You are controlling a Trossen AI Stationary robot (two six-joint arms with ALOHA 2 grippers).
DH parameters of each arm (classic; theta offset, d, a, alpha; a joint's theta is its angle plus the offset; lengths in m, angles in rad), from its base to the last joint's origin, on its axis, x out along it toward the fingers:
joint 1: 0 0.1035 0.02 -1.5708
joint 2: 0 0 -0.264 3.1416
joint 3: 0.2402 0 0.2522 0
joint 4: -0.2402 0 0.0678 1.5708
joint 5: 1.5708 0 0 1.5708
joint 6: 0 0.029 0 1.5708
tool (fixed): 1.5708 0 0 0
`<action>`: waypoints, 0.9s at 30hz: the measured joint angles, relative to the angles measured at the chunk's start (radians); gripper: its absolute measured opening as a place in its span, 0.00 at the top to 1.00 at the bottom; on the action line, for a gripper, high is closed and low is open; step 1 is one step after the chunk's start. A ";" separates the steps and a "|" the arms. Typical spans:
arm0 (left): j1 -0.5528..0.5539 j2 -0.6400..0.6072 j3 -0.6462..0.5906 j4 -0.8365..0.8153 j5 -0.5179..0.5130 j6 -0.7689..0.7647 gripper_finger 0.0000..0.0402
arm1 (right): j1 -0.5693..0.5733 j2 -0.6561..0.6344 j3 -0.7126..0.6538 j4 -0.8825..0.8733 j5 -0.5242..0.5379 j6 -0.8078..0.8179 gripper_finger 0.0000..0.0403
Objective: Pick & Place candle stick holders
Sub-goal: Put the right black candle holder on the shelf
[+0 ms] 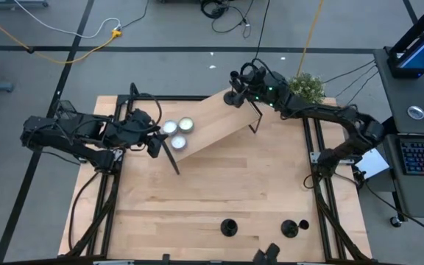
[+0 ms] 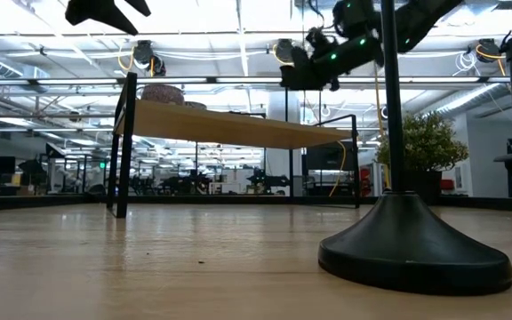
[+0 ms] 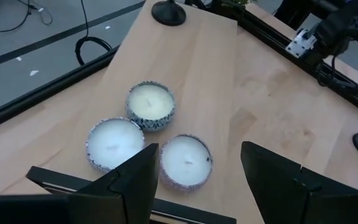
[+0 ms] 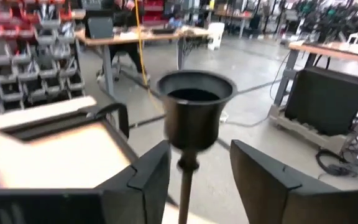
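Observation:
One black candle stick holder (image 4: pixel 194 102) stands upright by its round base (image 3: pixel 168 11) on the far end of a raised wooden shelf (image 1: pixel 212 121). My right gripper (image 4: pixel 199 180) is open, its fingers on either side of the thin stem (image 4: pixel 187 186) below the cup, not touching it. Two more holders (image 1: pixel 229 227) (image 1: pixel 289 228) stand on the table near its front edge; one of them looms close in the low view (image 2: pixel 413 244). My left gripper (image 3: pixel 197 180) is open and empty over the shelf's left end.
Three round white tealights (image 3: pixel 150 104) (image 3: pixel 114 143) (image 3: pixel 185 162) sit on the shelf's left end, just under my left gripper. The shelf stands on thin black legs (image 2: pixel 123 147) and runs slantwise across the far half of the table. A potted plant (image 1: pixel 306 86) stands at the far right.

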 joint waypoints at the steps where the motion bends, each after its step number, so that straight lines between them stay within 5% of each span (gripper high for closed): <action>1: -0.005 0.000 0.000 0.000 0.000 -0.002 0.42 | 0.001 -0.024 0.000 -0.040 0.000 -0.004 0.59; 15: -0.111 0.077 0.000 0.008 -0.003 -0.110 0.42 | 0.146 -0.434 0.000 -0.704 -0.069 -0.047 0.59; 27: -0.201 0.205 0.000 0.179 -0.003 -0.149 0.42 | 0.320 -0.699 0.000 -1.065 -0.260 0.184 0.63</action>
